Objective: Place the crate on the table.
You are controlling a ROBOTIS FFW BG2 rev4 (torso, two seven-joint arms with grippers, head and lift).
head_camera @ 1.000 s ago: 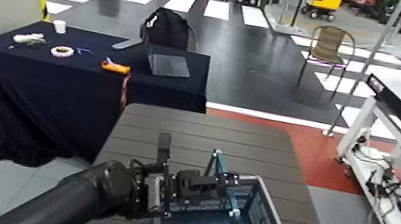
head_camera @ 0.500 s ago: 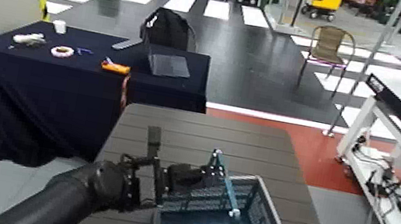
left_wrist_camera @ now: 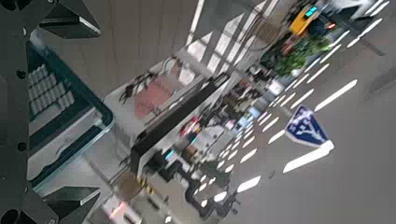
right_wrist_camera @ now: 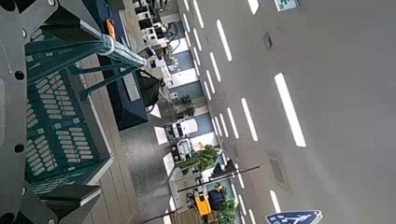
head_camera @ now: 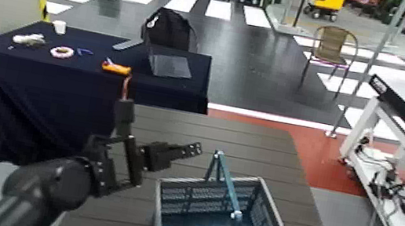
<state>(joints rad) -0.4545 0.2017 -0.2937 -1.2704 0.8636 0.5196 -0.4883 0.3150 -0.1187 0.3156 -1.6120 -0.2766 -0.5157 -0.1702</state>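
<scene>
Black robot arm with a matte, rounded shell

The left arm (head_camera: 49,187) is a thick, smooth black tube ending in a blocky black wrist with exposed brackets; its left end effector (head_camera: 181,151) has slim black fingers. Both wrist views show dark plates with small round screw holes.

crate (head_camera: 222,220) on table (head_camera: 194,133) (near edge), left gripper (head_camera: 187,150) beside

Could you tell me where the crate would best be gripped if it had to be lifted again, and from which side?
Probably by the teal hoop handle, approached from above: it stands upright over the crate on the table, thin enough to close on. The left gripper is off the crate's left side.
</scene>
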